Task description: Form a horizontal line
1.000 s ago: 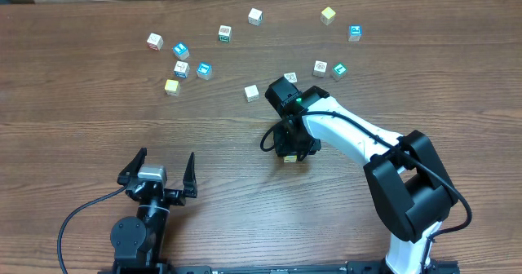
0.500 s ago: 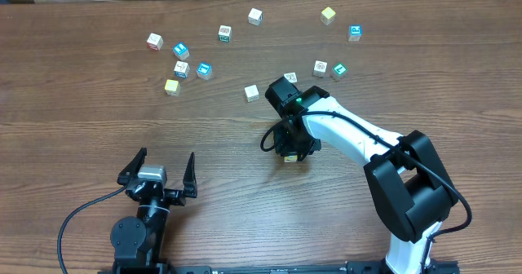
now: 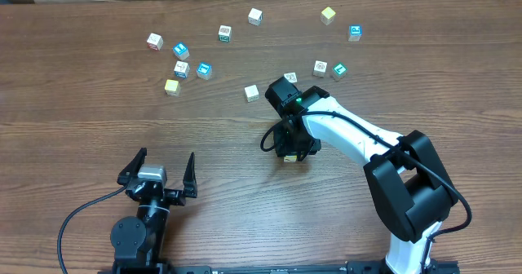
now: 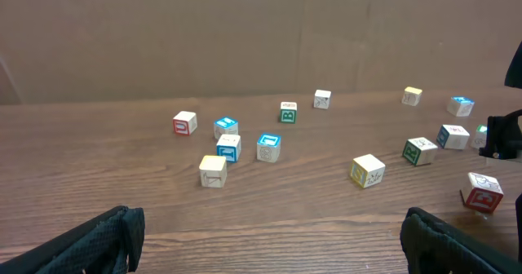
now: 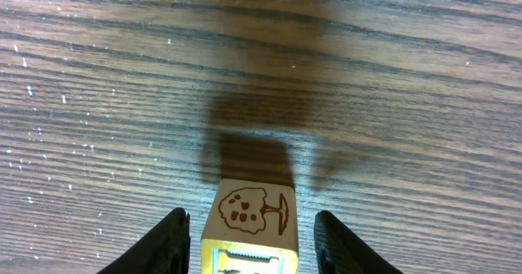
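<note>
Tabletop (image 3: pixel 81 135) is filling most of the overhead view. We are finding no horizontal line on it yet, since no straight row of four cubes is showing anywhere.

The right arm (image 3: pixel 351 135) is reaching in from the near right toward the middle. We are judging that it is working there because the open wood gives room to start the row, well apart from the clutter. The left gripper (image 3: pixel 165 160) is sitting at the near left, its fingers spread as wide as they go with nothing between them. We are guessing it is parked there to keep out of the way.

The right gripper (image 3: pixel 289 148) is pointing straight down. In its wrist view the fingers (image 5: pixel 174 243) are standing partly open on either side of a tree-printed cube (image 5: pixel 249 213). A thin gap is showing at each flank, so we are reading the cube as not clamped. It is sitting near the middle of the table, and we are taking it as a first piece of the row.

Loose cubes (image 3: pixel 204 70) are lying scattered across the far half: a bunch at the far left, a few in the far middle and a few at the far right.

Setting this against the overhead picture from a moment earlier, we are seeing nothing shifted. The arm, the cube under it and the scattered cubes are all sitting where they were.
</note>
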{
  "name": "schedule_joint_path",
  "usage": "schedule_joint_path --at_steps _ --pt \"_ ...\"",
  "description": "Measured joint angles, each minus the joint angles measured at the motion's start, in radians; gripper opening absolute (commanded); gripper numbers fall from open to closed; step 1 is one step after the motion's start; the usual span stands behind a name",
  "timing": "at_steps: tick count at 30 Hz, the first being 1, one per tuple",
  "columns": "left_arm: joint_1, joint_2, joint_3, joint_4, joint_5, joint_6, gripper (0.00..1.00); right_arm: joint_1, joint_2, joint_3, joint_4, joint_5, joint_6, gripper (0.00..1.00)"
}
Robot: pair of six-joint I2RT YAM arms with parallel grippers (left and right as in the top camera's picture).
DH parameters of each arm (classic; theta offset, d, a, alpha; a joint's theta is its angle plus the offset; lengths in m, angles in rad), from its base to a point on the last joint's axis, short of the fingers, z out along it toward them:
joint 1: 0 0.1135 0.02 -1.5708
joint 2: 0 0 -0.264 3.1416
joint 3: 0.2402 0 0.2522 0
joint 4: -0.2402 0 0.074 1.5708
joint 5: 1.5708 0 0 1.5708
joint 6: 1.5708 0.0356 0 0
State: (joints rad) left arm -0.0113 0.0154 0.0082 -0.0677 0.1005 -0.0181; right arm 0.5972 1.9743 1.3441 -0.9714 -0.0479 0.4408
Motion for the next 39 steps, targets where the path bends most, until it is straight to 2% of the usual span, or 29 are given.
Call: schedule_joint_path --at_steps 3,8,11,13,16,19,25,29,35,39 --pt "0.0 0.0 0.0 0.0 0.0 0.0 1.0 0.0 0.0 0.0 0.0 0.0 0.001 0.54" --pt "0.0 0.0 0.0 0.0 0.0 0.0 1.0 0.0 0.0 0.0 0.0 0.0 0.0 0.52" --pt "0.0 0.0 0.0 0.0 0.0 0.0 1.0 0.0 0.0 0.0 -0.001 0.0 -0.002 0.36" --pt "0.0 0.0 0.0 0.0 0.0 0.0 0.99 0.0 0.0 0.0 0.0 0.0 -0.002 0.3" --pt "0.0 0.0 0.0 0.0 0.0 0.0 1.0 0.0 0.0 0.0 -0.001 0.0 0.002 0.28" --pt "0.0 0.0 0.0 0.0 0.0 0.0 1.0 0.0 0.0 0.0 -0.002 0.0 -0.003 0.2" --pt "0.0 0.0 0.0 0.0 0.0 0.0 0.99 -0.002 0.0 0.009 -0.042 0.001 0.0 0.18" --pt "0.0 0.0 0.0 0.0 0.0 0.0 1.0 -0.005 0.0 0.078 -0.15 0.024 0.001 0.21" --pt "0.0 0.0 0.0 0.0 0.0 0.0 1.0 -0.008 0.0 0.185 -0.199 0.055 0.0 0.25" --pt "0.0 0.0 0.0 0.0 0.0 0.0 1.0 -0.008 0.0 0.19 -0.218 0.056 0.0 0.25"
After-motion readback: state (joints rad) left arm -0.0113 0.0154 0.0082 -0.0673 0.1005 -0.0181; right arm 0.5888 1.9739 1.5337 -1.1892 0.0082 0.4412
